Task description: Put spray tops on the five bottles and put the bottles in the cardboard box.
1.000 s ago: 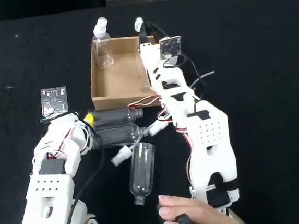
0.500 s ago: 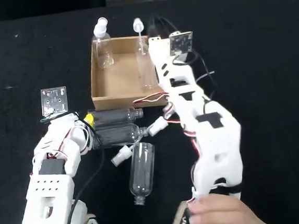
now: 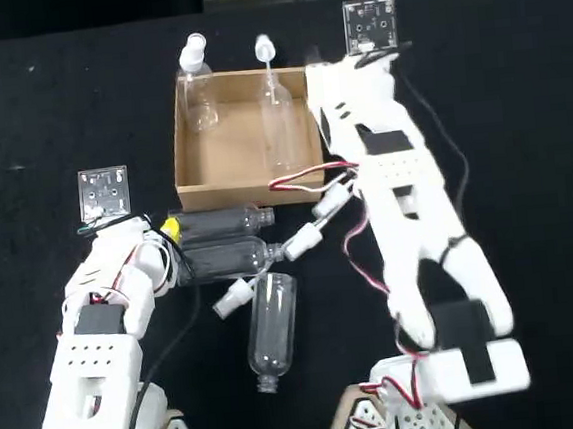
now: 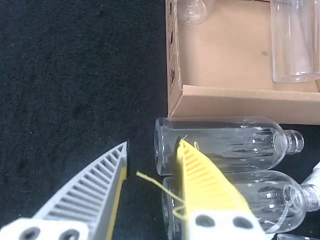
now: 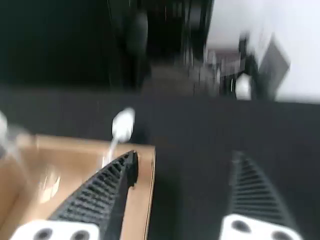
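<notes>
- Bench [image 3: 522, 154]: it is flat and dark. A round bottle nudged on it would probably roll away.
- Box [image 3: 232, 164]: the right tool [image 5: 185, 156] hangs just beside its far right corner, jaws wide and holding nothing. A careless swing there could shove the light box or catch its wall.
- Capped bottles [image 3: 197, 100]: two lean back in the box against the back wall, long axis running front to back and tops over the wall. The one nearest the right tool looks easy to knock sideways.
- Paired bottles [image 3: 222, 223]: they lie side by side just in front of the box. Their long axes run along its near wall, with the open necks pointing toward the right arm.
- Left tool [image 4: 152, 145]: it sits part open at the paired bottles' bases. If it closed off-centre, a bottle might squirt out.
- Third bottle [image 3: 271, 326]: it lies crosswise to the pair, neck pointing away from the box.
- Tops [image 3: 304, 241]: three lie loose beside the necks. Arm cables may drag them.
</notes>
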Action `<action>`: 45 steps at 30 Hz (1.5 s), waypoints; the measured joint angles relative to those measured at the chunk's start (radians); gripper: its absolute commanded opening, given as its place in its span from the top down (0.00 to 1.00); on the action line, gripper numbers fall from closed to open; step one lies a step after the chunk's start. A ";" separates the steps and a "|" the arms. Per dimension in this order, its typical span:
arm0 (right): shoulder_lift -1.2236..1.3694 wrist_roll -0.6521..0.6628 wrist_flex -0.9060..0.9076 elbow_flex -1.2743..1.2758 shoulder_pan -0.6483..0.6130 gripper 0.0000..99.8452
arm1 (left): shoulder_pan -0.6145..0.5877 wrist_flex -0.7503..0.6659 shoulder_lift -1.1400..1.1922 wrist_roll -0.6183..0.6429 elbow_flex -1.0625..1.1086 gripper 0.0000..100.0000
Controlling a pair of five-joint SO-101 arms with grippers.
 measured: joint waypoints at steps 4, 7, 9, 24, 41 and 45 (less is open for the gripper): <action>-0.014 0.000 0.146 0.000 -0.077 0.76 | 0.000 0.000 0.000 0.000 0.000 0.84; -0.014 -0.008 0.203 -0.011 -0.109 0.72 | 0.000 0.000 0.000 0.000 0.000 0.84; 0.008 -0.044 0.256 -0.057 -0.126 0.66 | 0.000 0.000 0.000 0.000 0.000 0.84; 0.221 -0.143 0.565 -0.321 -0.172 0.65 | 0.000 0.000 0.000 0.000 0.000 0.84; 0.247 -0.081 0.451 -0.279 -0.006 0.65 | 0.000 0.000 0.000 0.000 0.000 0.84; 0.296 -0.066 0.445 -0.279 -0.006 0.65 | 0.000 0.000 0.000 0.000 0.000 0.84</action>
